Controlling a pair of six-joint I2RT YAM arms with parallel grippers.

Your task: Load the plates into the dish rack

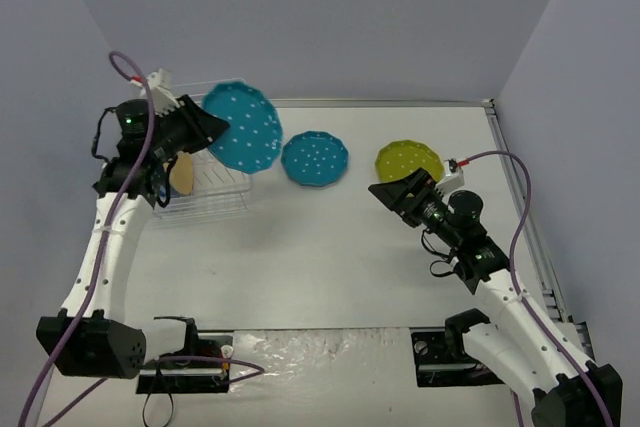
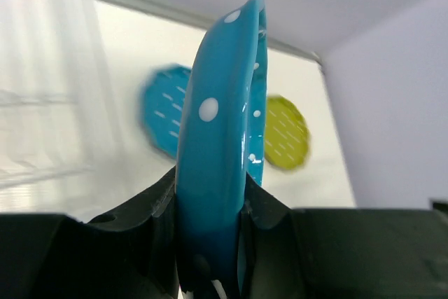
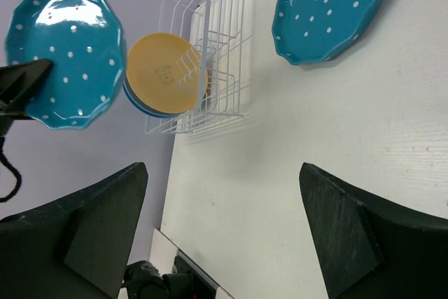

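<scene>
Loaded: an orange-yellow plate point(image 3: 164, 69) stands on edge in the dish rack point(image 3: 227, 68), with a light blue plate point(image 3: 143, 108) showing just behind it; whether one or two blue plates are there cannot be told.
In hand: the held teal plate point(image 1: 243, 127), white-dotted and scalloped, hangs in the air over the far right side of the rack, touching nothing else.
Left claw: the left gripper point(image 1: 210, 127) is clamped on the left rim of the held teal plate, one finger on each face.
Right claw: the right gripper point(image 3: 222, 173) stands wide apart and empty, high over the table point(image 1: 330, 257), just in front of the lime green plate point(image 1: 409, 160).
Left to do: the second teal plate point(image 1: 314, 159) and the lime green plate lie flat on the table, well apart from the rack; with the plate in hand, at least three are judged outstanding.
Stage: judged about a third done, at the step of carrying a plate to its slot.
Facing: the held plate is tilted, its dotted face turned up and toward the right arm.
Long axis: its diameter runs straight out from the fingers, edge-on in the left wrist view.
Fit: judged to need rotating to stand parallel with the racked plates.
</scene>
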